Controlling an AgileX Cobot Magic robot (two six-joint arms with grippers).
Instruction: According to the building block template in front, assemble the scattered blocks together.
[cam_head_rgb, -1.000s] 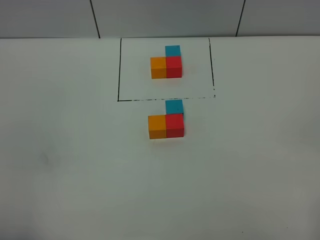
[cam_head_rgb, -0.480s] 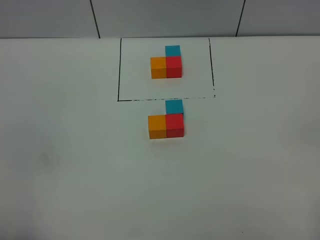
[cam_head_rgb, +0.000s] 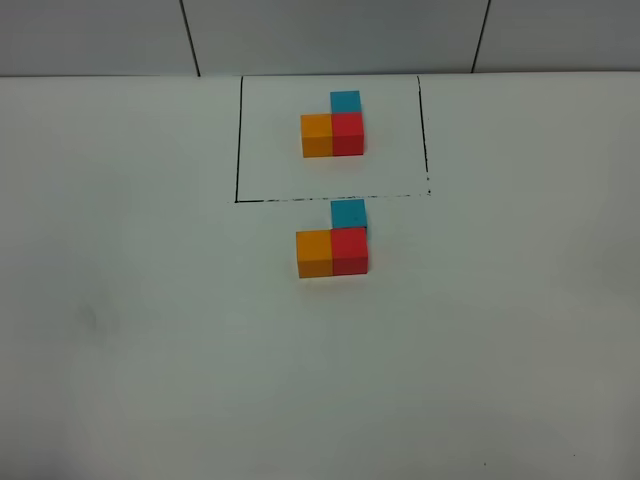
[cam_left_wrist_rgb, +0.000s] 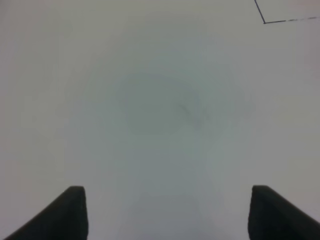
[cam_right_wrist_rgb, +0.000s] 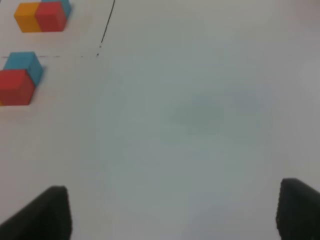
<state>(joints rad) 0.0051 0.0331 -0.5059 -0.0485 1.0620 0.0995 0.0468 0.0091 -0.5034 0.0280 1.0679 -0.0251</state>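
The template, an L of orange, red and blue cubes, sits inside the black drawn rectangle at the far middle of the white table. Just in front of the frame, the loose orange cube, red cube and blue cube stand joined in the same L shape. Neither gripper shows in the high view. My left gripper is open over bare table. My right gripper is open, with the red cube, the blue cube and the template far off beyond it.
A corner of the black frame shows in the left wrist view. A grey panelled wall runs along the table's far edge. A faint smudge marks the table at the left.
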